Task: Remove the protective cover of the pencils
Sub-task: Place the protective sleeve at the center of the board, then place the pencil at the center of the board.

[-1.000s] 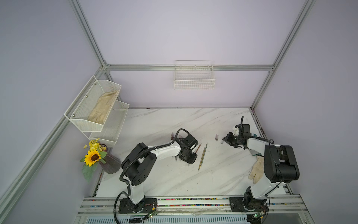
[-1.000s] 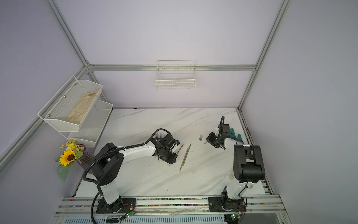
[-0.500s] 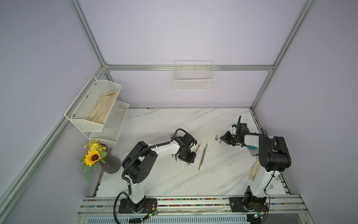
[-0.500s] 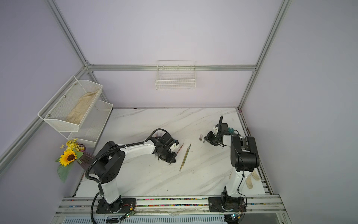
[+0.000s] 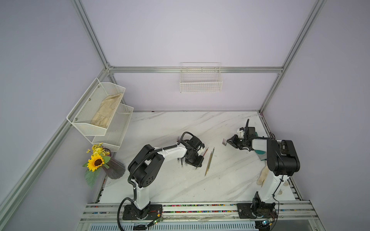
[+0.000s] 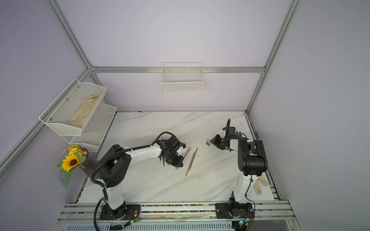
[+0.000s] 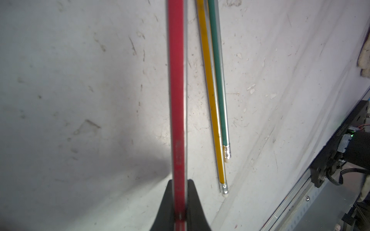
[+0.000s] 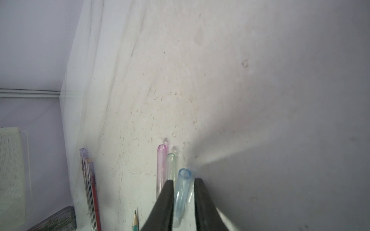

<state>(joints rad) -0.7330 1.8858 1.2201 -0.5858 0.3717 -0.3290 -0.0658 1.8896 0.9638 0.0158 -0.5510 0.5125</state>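
Observation:
My left gripper [image 7: 180, 181] is shut on a red pencil [image 7: 176, 100] that runs straight out between its fingers. A yellow pencil [image 7: 212, 100] and a green pencil [image 7: 219, 80] lie side by side on the marble beside it. In both top views this gripper [image 5: 197, 162] [image 6: 178, 163] is low at the table's middle, over several dark pencils [image 5: 181, 161]. My right gripper [image 8: 183, 181] is slightly open at the right [image 5: 228, 141]. A clear blue protective cover [image 8: 183, 192] lies tilted between its fingers. A pink cover [image 8: 161, 166] and a pale green cover [image 8: 171, 166] lie beside it.
Capped pencils [image 8: 90, 190] lie further off, and a bare pencil tip [image 8: 135, 220] shows nearer. A glove [image 5: 263, 176] lies by the right arm's base. A sunflower vase [image 5: 112, 168] and a wire shelf [image 5: 100, 112] are at the left, and a basket [image 5: 200, 82] hangs on the back wall.
My right arm has swung and brought its gripper to the loose covers, and its jaws have widened a little. The left gripper has kept the red pencil and hardly moved.

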